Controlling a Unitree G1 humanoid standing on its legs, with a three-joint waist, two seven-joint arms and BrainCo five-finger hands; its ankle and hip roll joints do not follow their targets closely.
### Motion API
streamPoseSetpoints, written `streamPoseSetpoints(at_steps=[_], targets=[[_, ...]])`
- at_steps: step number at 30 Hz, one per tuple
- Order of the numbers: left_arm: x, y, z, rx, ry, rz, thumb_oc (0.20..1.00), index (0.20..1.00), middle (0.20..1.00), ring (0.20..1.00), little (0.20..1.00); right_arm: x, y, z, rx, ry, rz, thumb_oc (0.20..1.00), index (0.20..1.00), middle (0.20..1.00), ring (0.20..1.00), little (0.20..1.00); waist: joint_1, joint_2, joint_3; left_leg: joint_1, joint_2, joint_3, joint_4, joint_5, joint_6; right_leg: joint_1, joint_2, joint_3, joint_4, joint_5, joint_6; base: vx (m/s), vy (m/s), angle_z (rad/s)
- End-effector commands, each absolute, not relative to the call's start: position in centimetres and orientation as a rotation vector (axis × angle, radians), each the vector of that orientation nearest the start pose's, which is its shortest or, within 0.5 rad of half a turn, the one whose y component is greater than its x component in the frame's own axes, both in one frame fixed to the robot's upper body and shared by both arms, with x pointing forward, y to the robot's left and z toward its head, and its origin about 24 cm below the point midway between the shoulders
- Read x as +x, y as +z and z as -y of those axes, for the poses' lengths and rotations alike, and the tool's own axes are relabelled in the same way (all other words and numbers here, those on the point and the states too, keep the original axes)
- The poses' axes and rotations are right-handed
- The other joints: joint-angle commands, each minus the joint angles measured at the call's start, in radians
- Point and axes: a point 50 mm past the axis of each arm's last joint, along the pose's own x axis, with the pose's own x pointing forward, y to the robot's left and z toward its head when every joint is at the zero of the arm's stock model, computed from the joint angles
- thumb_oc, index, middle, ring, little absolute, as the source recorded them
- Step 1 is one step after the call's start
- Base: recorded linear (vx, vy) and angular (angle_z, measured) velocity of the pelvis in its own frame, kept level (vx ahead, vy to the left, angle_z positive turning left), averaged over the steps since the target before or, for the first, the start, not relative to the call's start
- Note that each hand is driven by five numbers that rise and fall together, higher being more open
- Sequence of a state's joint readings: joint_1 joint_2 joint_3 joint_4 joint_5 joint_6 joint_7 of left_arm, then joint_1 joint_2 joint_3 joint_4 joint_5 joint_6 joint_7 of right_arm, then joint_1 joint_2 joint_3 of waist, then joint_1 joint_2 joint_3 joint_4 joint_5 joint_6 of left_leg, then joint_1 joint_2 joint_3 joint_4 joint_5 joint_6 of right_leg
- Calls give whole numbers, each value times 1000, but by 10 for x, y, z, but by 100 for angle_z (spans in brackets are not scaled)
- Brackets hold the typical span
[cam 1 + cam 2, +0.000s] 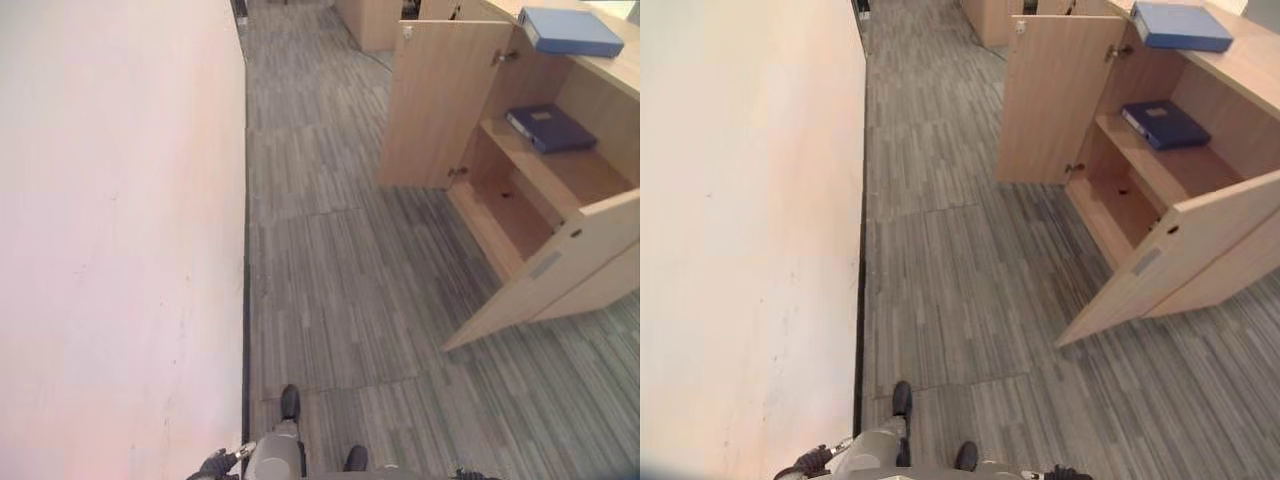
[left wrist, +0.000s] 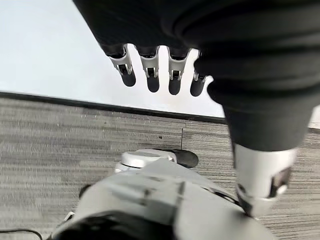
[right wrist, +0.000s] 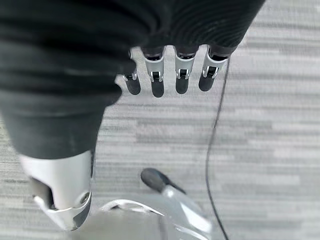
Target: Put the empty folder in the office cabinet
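Note:
The wooden office cabinet (image 1: 560, 175) stands at the right with both doors swung open. A light blue folder (image 1: 570, 30) lies flat on its top. A darker blue folder (image 1: 550, 128) lies on the upper shelf inside, and the lower compartment (image 1: 515, 215) holds nothing. My left hand (image 2: 150, 75) hangs at my side over the carpet, fingers straight, holding nothing. My right hand (image 3: 170, 80) hangs the same way, open and empty. Both hands are well short of the cabinet.
A pale wall (image 1: 110, 240) runs along the whole left side. Grey striped carpet (image 1: 340, 280) lies between the wall and the cabinet. The near cabinet door (image 1: 560, 270) juts out into the floor space, and the far door (image 1: 440, 100) stands open too. More wooden furniture (image 1: 370, 20) stands at the far end.

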State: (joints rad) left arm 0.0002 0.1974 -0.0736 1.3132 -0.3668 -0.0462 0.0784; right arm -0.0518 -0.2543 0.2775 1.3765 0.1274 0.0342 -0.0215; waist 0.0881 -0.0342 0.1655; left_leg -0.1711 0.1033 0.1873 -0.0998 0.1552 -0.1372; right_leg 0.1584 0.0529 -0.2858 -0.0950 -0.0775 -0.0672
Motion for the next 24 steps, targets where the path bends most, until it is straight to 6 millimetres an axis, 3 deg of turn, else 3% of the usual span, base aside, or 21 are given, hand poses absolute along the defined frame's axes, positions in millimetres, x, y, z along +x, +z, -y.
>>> streamPoseSetpoints(at_steps=[1,2,4,9,13,14,16,17,18,19,20,21,24], targets=[[61,-168,-232,-29,392,-1265,1000,1000,1000,1000,1000,66,-165,246,-357,-41,-1385,1000,1000,1000,1000,1000,2,6,-42,-44,-14,-2,13,18,46,98,-61,0,20,-46,126,133,80,-31],[58,-169,-234,-20,390,-1280,1000,1000,1000,1000,1000,65,-166,244,-356,-34,-1390,1000,1000,1000,1000,1000,4,18,-56,-49,-5,-5,13,51,46,91,-52,5,17,-39,122,131,93,-33],[52,-169,-235,-11,394,-1299,1000,1000,1000,1000,1000,62,-167,241,-353,-24,-1399,1000,1000,1000,1000,1000,11,16,-75,-35,-15,0,13,53,50,99,-66,9,8,-46,132,237,157,-22],[42,-170,-237,3,391,-1325,1000,1000,1000,1000,1000,53,-170,234,-357,27,-1443,1000,1000,1000,1000,1000,38,2,-114,13,-76,4,13,0,91,109,-150,6,43,-52,187,281,213,-27],[48,-168,-240,28,371,-1306,1000,1000,1000,1000,1000,58,-170,232,-349,24,-1430,1000,1000,1000,1000,1000,48,-7,-138,60,-141,9,13,-58,128,90,-239,-7,143,3,238,228,233,1],[48,-168,-240,28,371,-1306,1000,1000,1000,1000,1000,58,-170,232,-349,24,-1430,1000,1000,1000,1000,1000,48,-7,-138,60,-142,10,13,-58,128,90,-239,-6,144,3,238,189,248,1],[58,-167,-241,54,342,-1284,1000,1000,1000,1000,1000,66,-169,233,-352,22,-1405,1000,1000,1000,1000,1000,46,-4,-133,100,-196,3,13,-101,161,37,-328,-39,319,111,261,234,364,-1],[64,-166,-242,62,334,-1267,1000,1000,1000,1000,1000,70,-168,234,-358,24,-1391,1000,1000,1000,1000,1000,39,-6,-115,141,-237,-13,13,-142,182,-7,-391,-43,472,196,266,186,295,29],[64,-166,-242,62,334,-1267,1000,1000,1000,1000,1000,70,-168,234,-358,24,-1391,1000,1000,1000,1000,1000,40,-7,-115,142,-238,-12,13,-142,182,-8,-393,-42,475,195,267,231,355,42],[69,-164,-243,74,325,-1255,1000,1000,1000,1000,1000,76,-167,234,-367,25,-1370,1000,1000,1000,1000,1000,35,2,-98,174,-251,-19,13,-173,197,-49,-438,-80,599,237,256,99,177,49],[69,-164,-243,73,325,-1255,1000,1000,1000,1000,1000,76,-167,234,-367,25,-1370,1000,1000,1000,1000,1000,35,1,-98,174,-253,-19,13,-173,197,-51,-440,-78,603,236,257,196,256,34],[72,-163,-245,76,331,-1247,1000,1000,1000,1000,1000,81,-166,232,-370,30,-1348,1000,1000,1000,1000,1000,32,13,-79,204,-239,-20,13,-195,197,-114,-475,-132,652,235,247,123,59,46],[74,-163,-245,94,317,-1246,1000,1000,1000,1000,1000,89,-165,230,-375,39,-1327,1000,1000,1000,1000,1000,6,42,-38,238,-190,-40,13,-186,183,-194,-399,-141,579,145,209,102,-49,30]])
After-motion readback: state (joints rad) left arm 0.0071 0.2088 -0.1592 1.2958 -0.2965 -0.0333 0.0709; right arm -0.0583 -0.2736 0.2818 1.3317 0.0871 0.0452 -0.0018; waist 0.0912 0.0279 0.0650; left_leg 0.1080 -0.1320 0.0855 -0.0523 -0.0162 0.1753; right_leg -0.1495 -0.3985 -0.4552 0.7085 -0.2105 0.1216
